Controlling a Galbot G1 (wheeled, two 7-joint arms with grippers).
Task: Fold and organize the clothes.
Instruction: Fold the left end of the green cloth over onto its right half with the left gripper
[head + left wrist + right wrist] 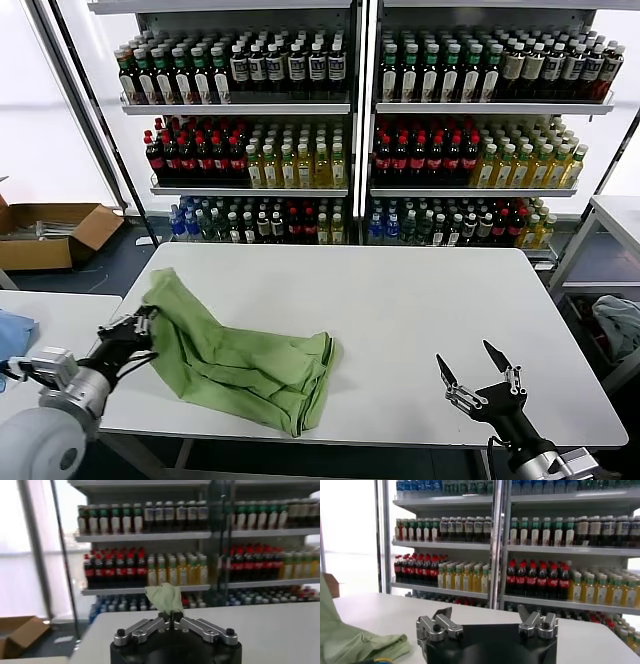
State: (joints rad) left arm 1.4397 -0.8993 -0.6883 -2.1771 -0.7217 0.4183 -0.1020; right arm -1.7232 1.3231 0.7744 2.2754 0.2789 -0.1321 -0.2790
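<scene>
while the crumpled light green cotton shirt (pixel 245 358) lies bunched on the near left part of the white rectangular table (pixel 420 300), its collar, buttons and any print are folded out of sight, and one corner rises off the tabletop at the left edge. that raised corner is clenched in the left gripper (pixel 143 325), whose fingers (pixel 170 621) meet on a tuft of green cloth in the left wrist view. released and holding nothing, the right gripper (pixel 468 366) hovers over the near right table edge, well apart from the shirt, its arm cut off below.
</scene>
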